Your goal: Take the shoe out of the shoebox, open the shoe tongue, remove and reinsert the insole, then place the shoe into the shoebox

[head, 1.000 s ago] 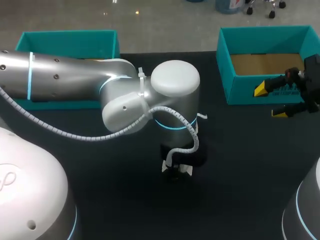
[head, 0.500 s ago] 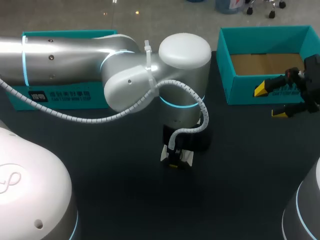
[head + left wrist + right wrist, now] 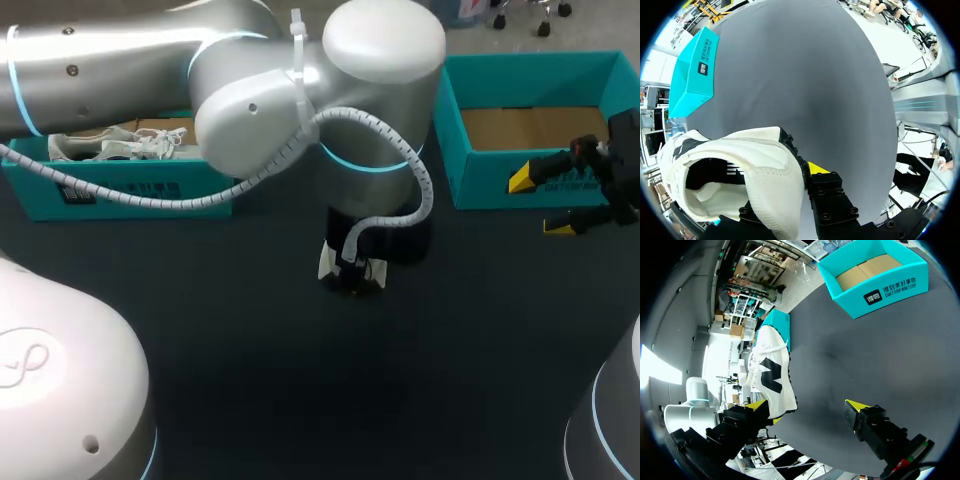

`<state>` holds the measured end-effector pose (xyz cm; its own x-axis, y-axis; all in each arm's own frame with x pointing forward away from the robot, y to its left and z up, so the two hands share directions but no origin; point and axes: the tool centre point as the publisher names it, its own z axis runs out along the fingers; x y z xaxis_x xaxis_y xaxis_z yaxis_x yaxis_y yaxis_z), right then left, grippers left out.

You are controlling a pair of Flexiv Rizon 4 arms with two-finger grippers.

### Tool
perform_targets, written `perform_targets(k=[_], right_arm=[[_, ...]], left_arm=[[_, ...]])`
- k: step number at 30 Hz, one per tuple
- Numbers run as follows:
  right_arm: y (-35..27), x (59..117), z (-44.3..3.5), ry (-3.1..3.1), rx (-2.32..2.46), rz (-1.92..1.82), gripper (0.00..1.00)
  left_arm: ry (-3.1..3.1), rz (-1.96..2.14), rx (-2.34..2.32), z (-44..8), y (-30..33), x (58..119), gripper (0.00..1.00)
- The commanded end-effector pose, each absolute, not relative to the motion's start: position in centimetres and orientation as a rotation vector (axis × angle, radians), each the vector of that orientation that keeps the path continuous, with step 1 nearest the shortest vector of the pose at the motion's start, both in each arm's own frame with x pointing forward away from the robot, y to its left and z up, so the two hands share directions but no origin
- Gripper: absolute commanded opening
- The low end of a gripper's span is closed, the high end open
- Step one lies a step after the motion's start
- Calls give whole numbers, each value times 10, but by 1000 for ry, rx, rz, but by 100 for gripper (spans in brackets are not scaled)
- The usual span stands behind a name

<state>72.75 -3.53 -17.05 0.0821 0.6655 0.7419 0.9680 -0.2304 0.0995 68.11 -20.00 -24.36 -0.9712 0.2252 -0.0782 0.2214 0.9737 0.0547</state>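
White mesh sneaker (image 3: pixel 765 165) with black markings hangs over the black table (image 3: pixel 805 75), heel collar pinched in the left claw (image 3: pixel 802 172), likely leaving its open top free to work on. The right claw (image 3: pixel 540 205) stands spread wide, empty, well apart.

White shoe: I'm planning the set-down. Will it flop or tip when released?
The white shoe probably keeps its shape: held at one end by the jaws, it stands out without sagging. Its upper looks like soft mesh, so it is likely light and dents easily. Released on its heel end rather than its sole, it would probably topple.
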Motion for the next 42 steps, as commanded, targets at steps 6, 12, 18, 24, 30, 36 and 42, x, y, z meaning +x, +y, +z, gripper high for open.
perform_targets(k=[6,12,18,24,30,36,42], right_arm=[[-35,727,-171,-1609,-1950,-962,100],[-35,727,-171,-1609,-1950,-962,100],[-35,727,-171,-1609,-1950,-962,100],[-35,727,-171,-1609,-1950,-962,100],[-35,727,-171,-1609,-1950,-962,100],[-35,727,-171,-1609,-1950,-962,100],[-35,727,-171,-1609,-1950,-962,100]], left_arm=[[3031,59,345,-230,-193,678,0],[3031,59,345,-230,-193,678,0],[3058,72,366,-229,-192,679,0],[3150,88,394,-211,-181,684,0],[3210,137,438,-190,-170,687,0],[3178,157,432,-187,-168,692,0],[3176,138,424,-182,-162,696,0]])
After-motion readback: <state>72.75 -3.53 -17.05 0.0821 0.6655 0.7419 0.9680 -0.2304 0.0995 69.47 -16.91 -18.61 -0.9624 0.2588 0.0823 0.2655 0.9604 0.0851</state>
